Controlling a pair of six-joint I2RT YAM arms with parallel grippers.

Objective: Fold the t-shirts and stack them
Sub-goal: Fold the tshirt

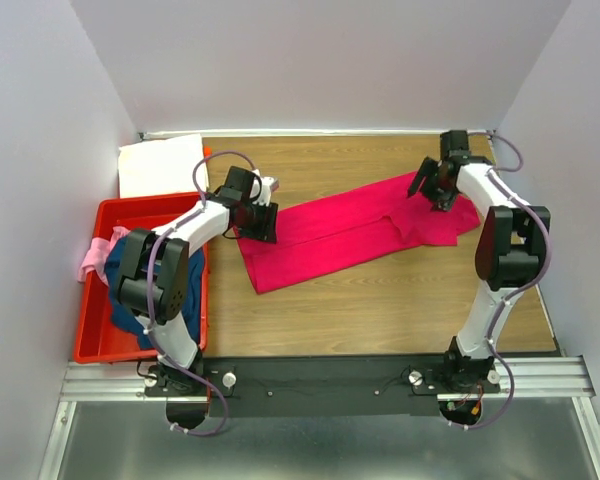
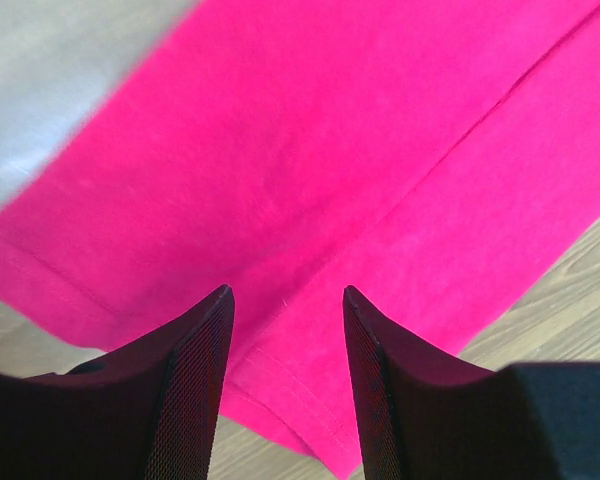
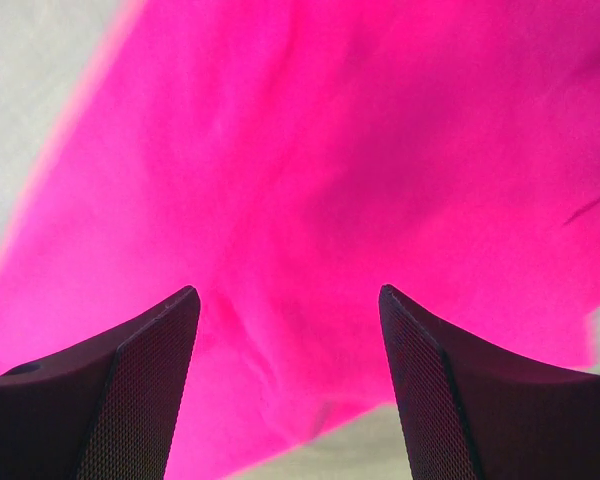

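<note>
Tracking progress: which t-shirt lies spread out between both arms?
The magenta-pink t-shirt; the navy shirt and pale pink shirt are bunched in the red bin.

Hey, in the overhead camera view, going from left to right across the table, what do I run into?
Red bin → left gripper → magenta t-shirt → right gripper.

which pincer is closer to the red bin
Left. The left pincer is over the magenta t-shirt, at its left end near the red bin; the right pincer is at its opposite end.
</note>
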